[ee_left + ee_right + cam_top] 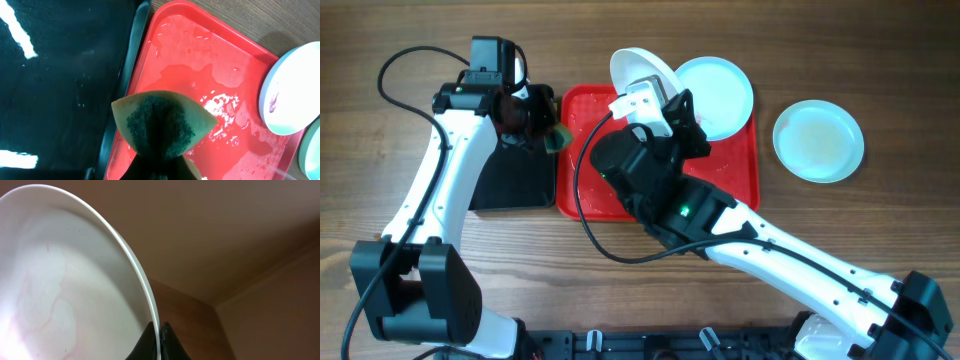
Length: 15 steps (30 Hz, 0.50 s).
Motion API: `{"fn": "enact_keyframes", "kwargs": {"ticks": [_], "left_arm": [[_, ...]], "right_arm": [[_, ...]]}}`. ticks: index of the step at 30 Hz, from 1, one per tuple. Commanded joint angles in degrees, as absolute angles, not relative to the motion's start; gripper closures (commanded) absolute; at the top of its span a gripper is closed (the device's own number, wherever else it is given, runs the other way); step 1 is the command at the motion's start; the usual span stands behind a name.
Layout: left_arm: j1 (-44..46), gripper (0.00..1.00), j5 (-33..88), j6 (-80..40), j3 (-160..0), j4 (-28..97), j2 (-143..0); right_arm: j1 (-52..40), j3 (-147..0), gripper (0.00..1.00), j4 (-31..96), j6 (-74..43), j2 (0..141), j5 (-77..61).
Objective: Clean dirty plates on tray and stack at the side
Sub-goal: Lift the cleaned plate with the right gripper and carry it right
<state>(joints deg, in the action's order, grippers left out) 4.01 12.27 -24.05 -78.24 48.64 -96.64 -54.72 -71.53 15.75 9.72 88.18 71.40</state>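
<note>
Our right jaws clamp the rim of a tilted white plate; our left jaws pinch a sponge, with the wet red tray beneath them.

- Right gripper holds white plate tilted over red tray.
- An aqua plate lies in the tray; second aqua plate on the table.
- Left gripper holds green sponge.

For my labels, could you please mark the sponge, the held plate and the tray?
sponge (176, 127), left wrist view, green face
held plate (55, 290), right wrist view, inner face
tray (200, 65), left wrist view, wet floor
</note>
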Motion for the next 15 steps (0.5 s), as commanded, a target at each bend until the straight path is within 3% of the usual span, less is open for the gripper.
{"fn": "enact_keyframes", "kwargs": {"ticks": [1,15], "left_arm": [[4.01,0.96,12.16,-22.94,-77.84,48.45,-96.44],[4.01,0.96,12.16,-22.94,-77.84,48.27,-96.44]], "right_arm": [[-54.85,-73.06,0.96,14.44,13.52,86.78,73.91],[-54.85,-73.06,0.96,13.76,13.43,86.78,73.84]]}}
